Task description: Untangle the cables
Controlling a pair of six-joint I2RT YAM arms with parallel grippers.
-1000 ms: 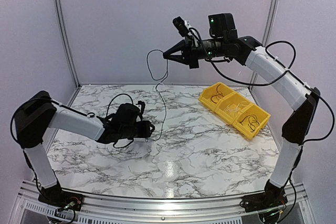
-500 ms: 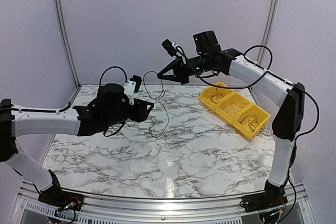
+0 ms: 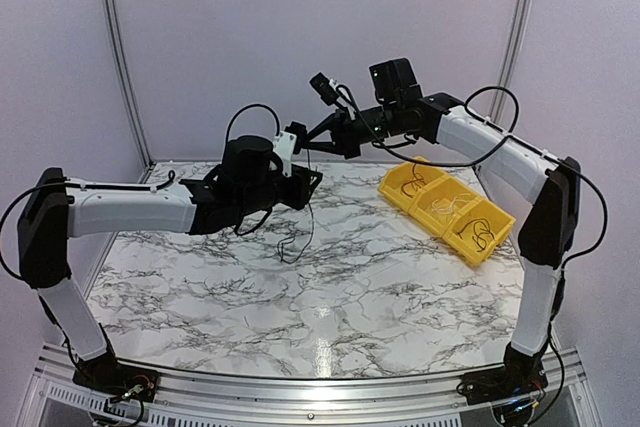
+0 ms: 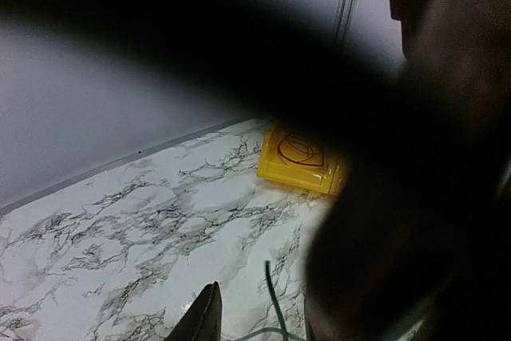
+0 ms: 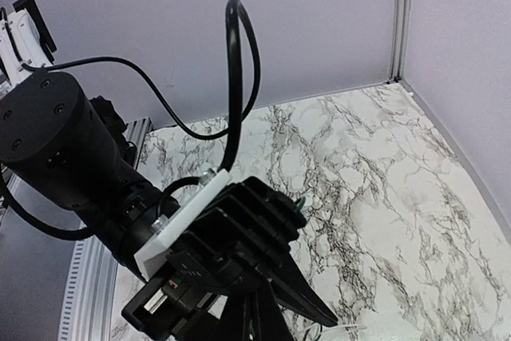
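Glossy marble-look table (image 3: 380, 287), shiny yellow plastic bin (image 3: 430, 225).

From high behind the arm bases (image 3: 110, 377), the top external view faces 12 o'clock over the whole counter (image 3: 400, 297). The left wrist view, close behind the left pincer (image 4: 259, 327), shares the yellow bin (image 4: 299, 157) at 2 o'clock; the right wrist view overlooks the left arm (image 5: 64, 149).

I can read no text, number or brand in any of my views. The yellow bin (image 3: 446, 209) shows plain walls. A small red speck on my left arm (image 5: 172, 283), seen from the right wrist, may be print, but it is too blurred to read.
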